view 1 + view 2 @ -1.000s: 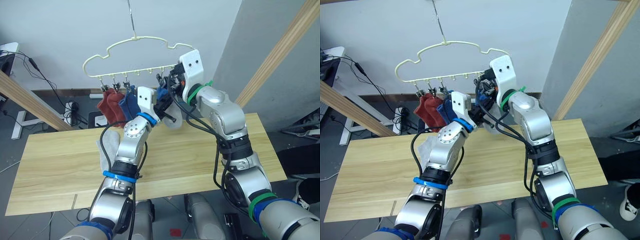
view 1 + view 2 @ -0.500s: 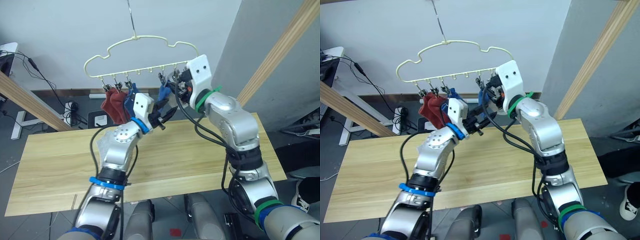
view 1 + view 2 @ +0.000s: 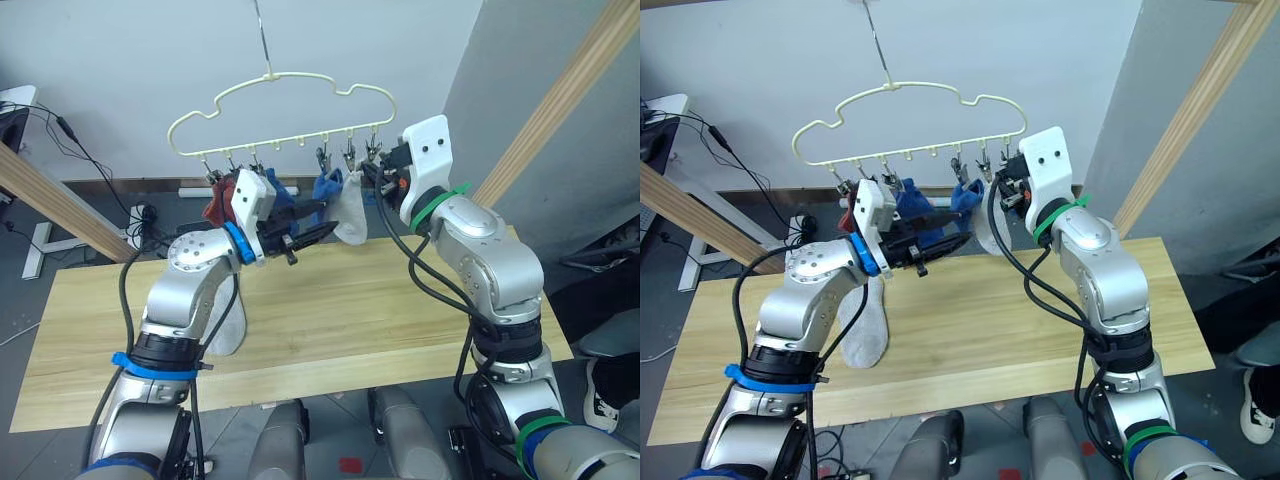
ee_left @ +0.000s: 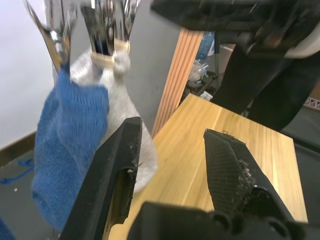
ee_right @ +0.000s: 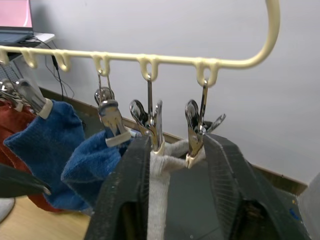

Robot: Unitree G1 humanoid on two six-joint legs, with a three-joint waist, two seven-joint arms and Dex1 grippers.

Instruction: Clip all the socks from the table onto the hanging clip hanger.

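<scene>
Plank-grained wooden tabletop carries one soft grey knit sock below the spread left gripper. Right gripper, spread, flanks a clipped grey sock on the cloud-shaped wire clip hanger.

The left pincer has its two black textured fingers spread apart with nothing between them; beyond them hang shiny metal clips, one gripping the cuff of a soft blue knit sock, the next gripping a light grey knit sock just beside it, the two touching; the light yellowish plank desk lies below, a pale wooden beam rising past its far edge.
</scene>
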